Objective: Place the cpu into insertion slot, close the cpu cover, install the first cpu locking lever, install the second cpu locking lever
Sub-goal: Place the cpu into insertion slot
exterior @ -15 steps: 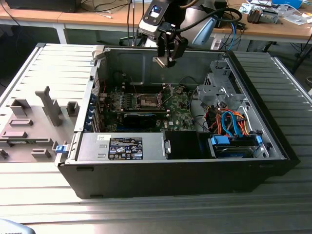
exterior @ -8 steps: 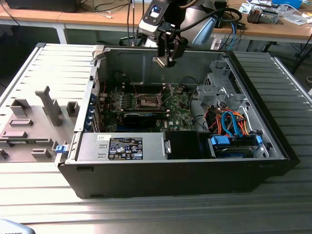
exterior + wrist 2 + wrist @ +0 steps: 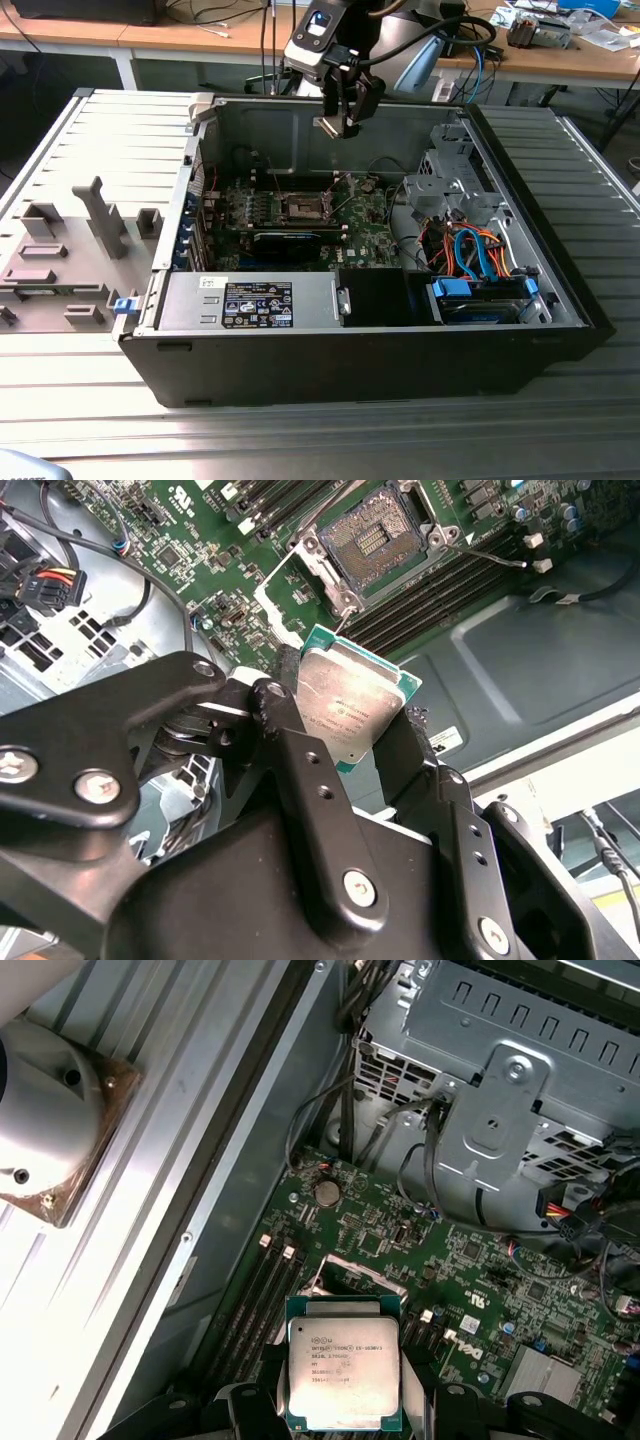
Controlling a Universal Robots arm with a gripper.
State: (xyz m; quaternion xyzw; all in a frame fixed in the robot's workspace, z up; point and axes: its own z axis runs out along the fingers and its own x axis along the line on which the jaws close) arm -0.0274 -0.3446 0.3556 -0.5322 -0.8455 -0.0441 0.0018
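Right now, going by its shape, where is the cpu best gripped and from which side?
By two opposite side edges of the cpu, from its metal-top side, as the tool holds it: the chip is thin and flat, so only edges offer purchase, and the underside stays free toward the insertion slot.

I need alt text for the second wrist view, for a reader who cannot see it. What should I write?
The black claw grips the cpu, a flat square chip with a silvery top, by two opposite edges. Beyond it lies the green motherboard, where the insertion slot stands uncovered, apart from the chip.
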